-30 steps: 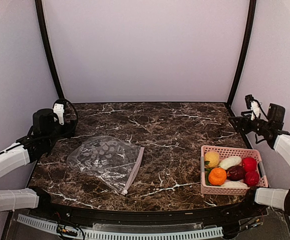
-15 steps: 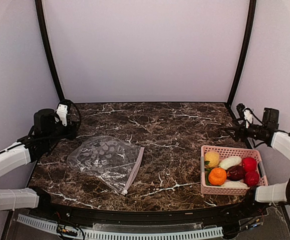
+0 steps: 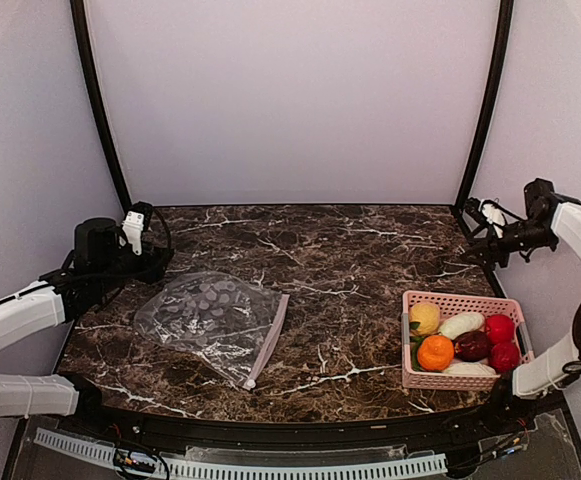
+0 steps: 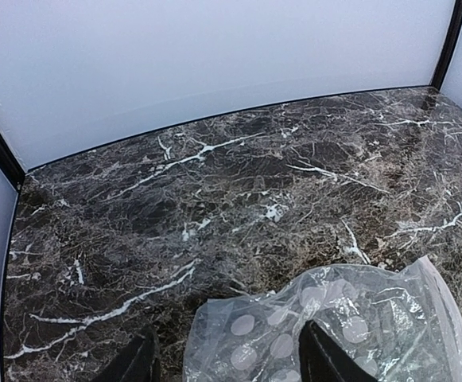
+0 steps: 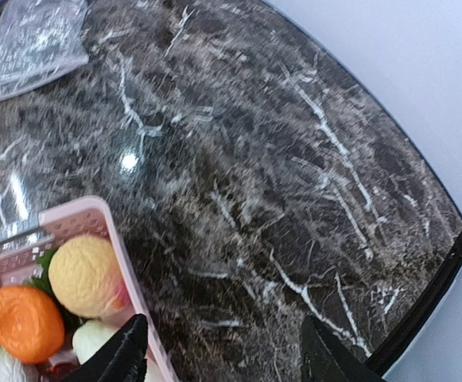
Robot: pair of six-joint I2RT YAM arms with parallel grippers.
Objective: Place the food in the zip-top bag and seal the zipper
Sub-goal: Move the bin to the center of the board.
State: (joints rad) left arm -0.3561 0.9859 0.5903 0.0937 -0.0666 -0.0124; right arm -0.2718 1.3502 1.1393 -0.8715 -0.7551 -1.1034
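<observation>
The bench (image 3: 350,250) is a dark marble top with white veins. The clear bag (image 3: 210,315) lies flat and crinkled on its near-left part, with pale round dots showing on the plastic. Its zipper (image 3: 268,340) runs along the bag's right edge as a pale pink strip, angled from the middle of the bench toward the near edge. A small slider (image 3: 249,383) sits at the strip's near end.

The food is all in a pink basket (image 3: 460,297) at the near-right corner, well apart from the bag. In it are an orange ball (image 3: 435,352), a yellow ball (image 3: 424,317), 2 white oblong pieces (image 3: 461,324), a maroon fruit (image 3: 471,345) and 2 red fruits (image 3: 499,328), with a green leaf (image 3: 413,327) at the left side.

The left gripper (image 4: 231,358) is at the left edge, just behind the bag's far-left corner. Its 2 fingers are spread apart with nothing between them, and the bag's edge shows below them in the wrist view. The right gripper (image 5: 224,350) is up near the far-right corner, behind the basket. Its fingers are also apart and hold nothing, and its wrist view looks down on bare marble and the basket's far-left corner.
</observation>
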